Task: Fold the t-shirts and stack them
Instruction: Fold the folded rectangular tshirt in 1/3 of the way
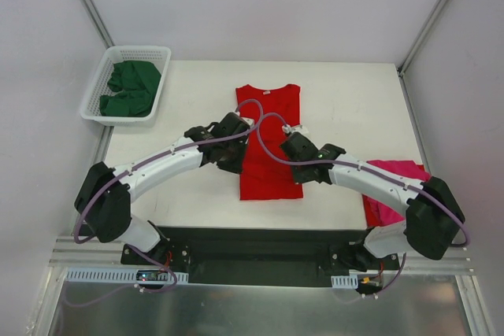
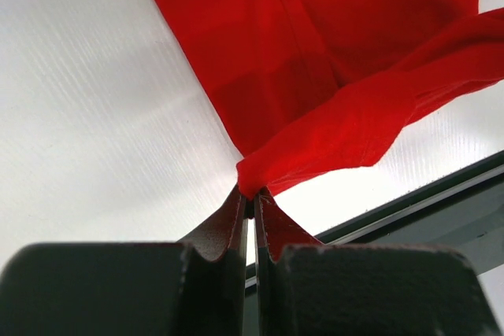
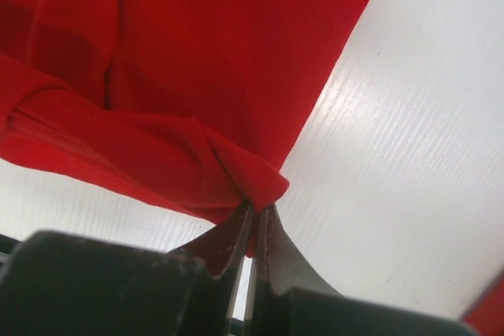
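We are gripping the red t-shirt (image 1: 269,108), spread at the middle of the table (image 1: 346,116), with the left gripper (image 2: 250,201) and right gripper (image 3: 256,210) each clamped on a bunched side edge, and we are judging it light, limp and best held at paired edges.

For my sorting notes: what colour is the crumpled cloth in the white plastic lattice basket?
The crumpled cloth is dark green; top external view shows it best.

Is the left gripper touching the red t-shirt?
Touching. The left wrist view shows the left gripper with jaws shut on a bunched edge of the red t-shirt.
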Tool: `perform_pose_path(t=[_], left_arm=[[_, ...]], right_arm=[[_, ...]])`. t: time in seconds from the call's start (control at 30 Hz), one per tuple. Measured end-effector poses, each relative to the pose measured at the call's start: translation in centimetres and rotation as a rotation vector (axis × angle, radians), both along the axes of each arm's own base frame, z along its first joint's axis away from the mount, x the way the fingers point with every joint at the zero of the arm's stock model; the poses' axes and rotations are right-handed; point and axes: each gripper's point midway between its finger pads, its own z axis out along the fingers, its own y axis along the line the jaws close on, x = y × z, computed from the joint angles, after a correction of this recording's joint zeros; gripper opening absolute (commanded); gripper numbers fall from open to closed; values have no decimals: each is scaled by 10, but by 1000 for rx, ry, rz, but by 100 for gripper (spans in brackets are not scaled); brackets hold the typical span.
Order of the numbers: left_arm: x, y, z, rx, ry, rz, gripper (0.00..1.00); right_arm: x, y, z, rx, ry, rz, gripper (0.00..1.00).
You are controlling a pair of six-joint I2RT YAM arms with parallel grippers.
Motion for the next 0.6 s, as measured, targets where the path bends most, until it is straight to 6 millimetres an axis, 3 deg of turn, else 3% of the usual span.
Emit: perform_pose_path(t=[0.2,0.6], left_arm=[[9,-5,6,-19,-4,-1,0],[17,-7,15,-32,-26,-9,0]], right_arm=[[4,1,-5,-6,18,6,1],[13,3,19,15,-13,2,1]])
